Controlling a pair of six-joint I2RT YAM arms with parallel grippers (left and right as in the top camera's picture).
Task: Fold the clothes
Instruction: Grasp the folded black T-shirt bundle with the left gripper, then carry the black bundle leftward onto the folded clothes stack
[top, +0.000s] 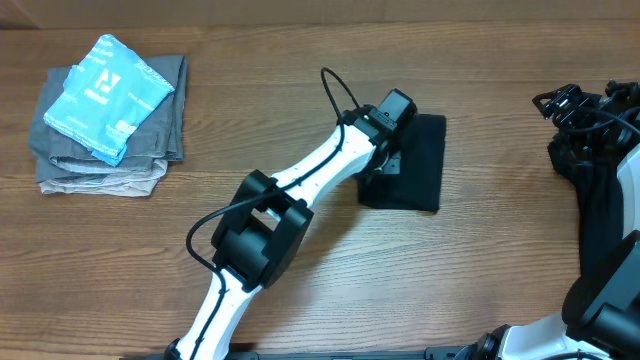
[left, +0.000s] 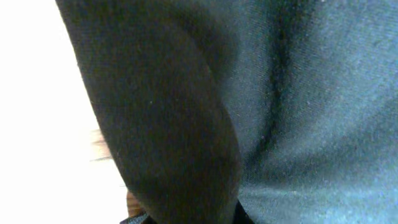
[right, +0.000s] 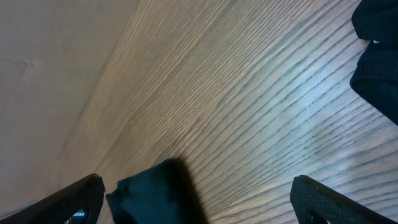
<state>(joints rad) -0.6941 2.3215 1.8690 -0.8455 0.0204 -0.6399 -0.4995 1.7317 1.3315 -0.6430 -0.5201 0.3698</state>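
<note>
Overhead, the left gripper (top: 383, 163) was pinched shut on the left edge of the folded black garment (top: 418, 165), right of the table's (top: 300, 60) centre. Its wrist view showed mostly that garment, and the right wrist view showed the right gripper (right: 199, 193) with fingers wide above the table.

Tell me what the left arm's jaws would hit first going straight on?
The small folded black fabric garment. It fills most of the left wrist view, and the left gripper seems to have its jaws shut on the edge; the wooden table lies beneath, though depth is unclear.
</note>
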